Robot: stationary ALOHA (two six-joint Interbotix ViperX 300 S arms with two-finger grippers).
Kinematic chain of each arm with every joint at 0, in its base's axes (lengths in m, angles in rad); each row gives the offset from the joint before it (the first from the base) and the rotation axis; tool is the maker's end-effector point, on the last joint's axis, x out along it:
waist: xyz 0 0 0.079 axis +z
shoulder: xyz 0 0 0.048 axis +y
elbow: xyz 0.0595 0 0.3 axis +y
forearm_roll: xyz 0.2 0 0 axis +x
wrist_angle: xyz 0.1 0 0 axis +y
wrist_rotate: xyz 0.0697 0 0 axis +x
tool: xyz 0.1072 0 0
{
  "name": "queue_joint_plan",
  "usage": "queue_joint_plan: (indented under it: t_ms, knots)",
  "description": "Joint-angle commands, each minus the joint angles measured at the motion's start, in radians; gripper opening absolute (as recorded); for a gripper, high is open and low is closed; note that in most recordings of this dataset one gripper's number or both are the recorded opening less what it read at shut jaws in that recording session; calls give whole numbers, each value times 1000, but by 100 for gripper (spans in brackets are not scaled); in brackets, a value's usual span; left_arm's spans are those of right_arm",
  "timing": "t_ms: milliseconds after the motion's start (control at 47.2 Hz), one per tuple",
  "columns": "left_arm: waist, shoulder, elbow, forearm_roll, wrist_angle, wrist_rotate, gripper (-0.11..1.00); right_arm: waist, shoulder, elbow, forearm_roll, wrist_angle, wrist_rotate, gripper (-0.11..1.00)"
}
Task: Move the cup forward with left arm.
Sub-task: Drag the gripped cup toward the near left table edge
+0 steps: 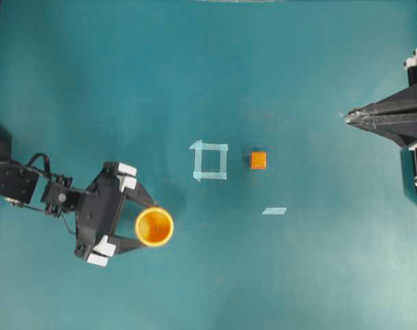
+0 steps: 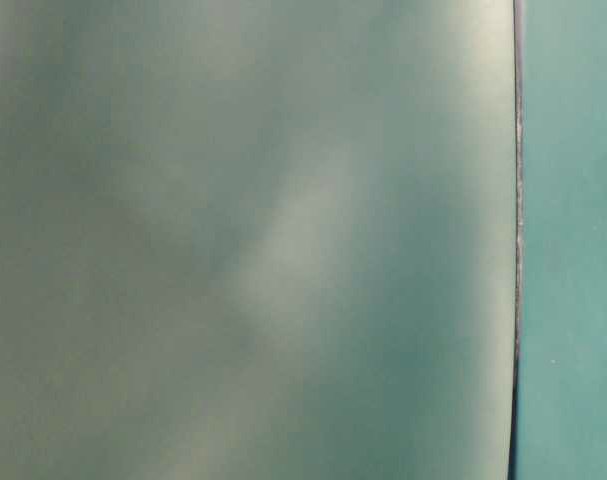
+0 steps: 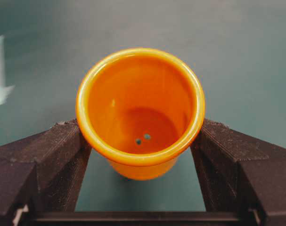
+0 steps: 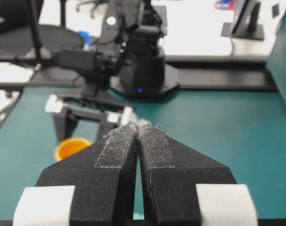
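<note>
The orange-yellow cup (image 1: pixel 154 227) is held above the teal table at the lower left of the overhead view. My left gripper (image 1: pixel 148 225) has one finger on each side of it. In the left wrist view the cup (image 3: pixel 140 108) fills the middle and both black fingers (image 3: pixel 53 150) press against its rim, so the gripper (image 3: pixel 140 123) is shut on the cup. My right gripper (image 1: pixel 347 117) is shut and empty at the far right edge, well away from the cup. In the right wrist view its pads (image 4: pixel 142 123) meet at the tips, and the cup (image 4: pixel 71 147) shows far off.
A pale tape square (image 1: pixel 210 160) marks the table's middle. A small orange cube (image 1: pixel 258 160) sits just right of it, and a short tape strip (image 1: pixel 274 210) lies below that. The table-level view is blurred and shows only teal.
</note>
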Motion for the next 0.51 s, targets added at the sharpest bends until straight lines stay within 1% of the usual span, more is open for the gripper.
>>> queue_joint_plan:
  t_ms: [0, 297, 488]
  knots:
    - [-37, -20, -29, -2, 15, 2, 67, -2, 5, -34, -2, -3, 2, 0]
    - [-153, -17, -60, -9, 66, 0, 67, -2, 5, -34, -2, -2, 2, 0]
    - [-225, 9, -109, -14, 94, 0, 67, -2, 6, -34, -2, 20, 2, 0]
